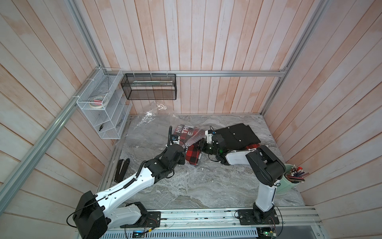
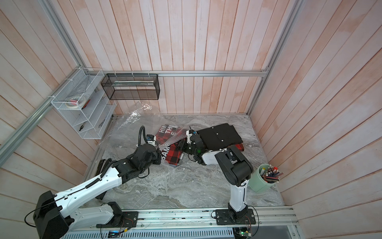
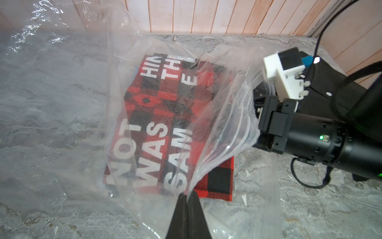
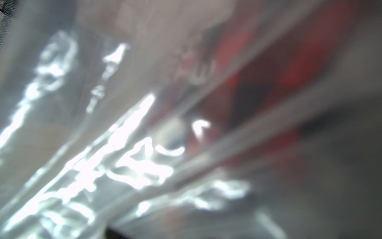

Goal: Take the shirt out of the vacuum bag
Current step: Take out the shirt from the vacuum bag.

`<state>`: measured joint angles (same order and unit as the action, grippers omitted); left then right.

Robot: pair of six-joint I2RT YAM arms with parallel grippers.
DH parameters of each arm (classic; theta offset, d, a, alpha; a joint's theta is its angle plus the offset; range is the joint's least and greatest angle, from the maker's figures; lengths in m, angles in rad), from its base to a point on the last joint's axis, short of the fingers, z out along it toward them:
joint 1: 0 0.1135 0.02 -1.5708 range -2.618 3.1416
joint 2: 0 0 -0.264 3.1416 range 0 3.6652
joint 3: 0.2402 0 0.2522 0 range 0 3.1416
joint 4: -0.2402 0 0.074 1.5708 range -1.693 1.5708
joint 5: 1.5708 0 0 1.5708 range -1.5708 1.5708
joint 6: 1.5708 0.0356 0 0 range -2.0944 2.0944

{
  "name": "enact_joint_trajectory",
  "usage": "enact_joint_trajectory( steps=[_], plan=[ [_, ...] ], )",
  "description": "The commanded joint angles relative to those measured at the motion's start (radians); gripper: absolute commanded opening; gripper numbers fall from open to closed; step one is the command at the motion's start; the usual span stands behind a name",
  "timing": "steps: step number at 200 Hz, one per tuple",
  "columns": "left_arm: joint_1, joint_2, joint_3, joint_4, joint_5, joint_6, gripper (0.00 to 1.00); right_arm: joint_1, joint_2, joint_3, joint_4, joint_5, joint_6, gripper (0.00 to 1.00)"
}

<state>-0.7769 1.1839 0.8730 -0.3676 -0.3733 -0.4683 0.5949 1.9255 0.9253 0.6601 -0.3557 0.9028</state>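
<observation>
The vacuum bag (image 1: 148, 124) (image 3: 62, 103) is a clear, crinkly film spread over the back left of the marble table. Inside it lies the shirt (image 1: 191, 154) (image 3: 165, 124), folded, red-and-black plaid with white lettering. One corner of the shirt pokes out of the bag's mouth. My left gripper (image 3: 187, 196) (image 1: 185, 148) is shut on the bag's upper film at the mouth and holds it lifted. My right gripper (image 1: 199, 144) reaches into the mouth from the right, above the shirt. Film hides its fingertips. The right wrist view is all blurred plastic with red cloth behind it.
A flat black folded item (image 1: 237, 135) lies behind the right arm on a red plaid piece (image 1: 253, 147). A mint cup of pencils (image 1: 289, 178) stands at the right edge. A black stapler-like tool (image 1: 122, 169) lies at the left. A white wire rack (image 1: 103, 107) and a black mesh basket (image 1: 149, 87) hang on the walls.
</observation>
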Motion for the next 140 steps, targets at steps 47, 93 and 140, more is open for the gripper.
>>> enact_joint_trajectory(
  steps=[47,93,140],
  plan=[
    [0.005,0.001,-0.021,0.000,0.010,-0.036,0.00,0.014,0.040,0.077,-0.125,0.023,-0.093,0.23],
    [0.007,0.004,-0.019,-0.002,0.006,-0.039,0.00,0.012,-0.017,0.063,-0.115,0.038,-0.107,0.00],
    [0.007,0.020,-0.006,-0.006,-0.002,-0.051,0.00,0.028,-0.134,-0.003,-0.098,0.006,-0.105,0.00]
  ],
)
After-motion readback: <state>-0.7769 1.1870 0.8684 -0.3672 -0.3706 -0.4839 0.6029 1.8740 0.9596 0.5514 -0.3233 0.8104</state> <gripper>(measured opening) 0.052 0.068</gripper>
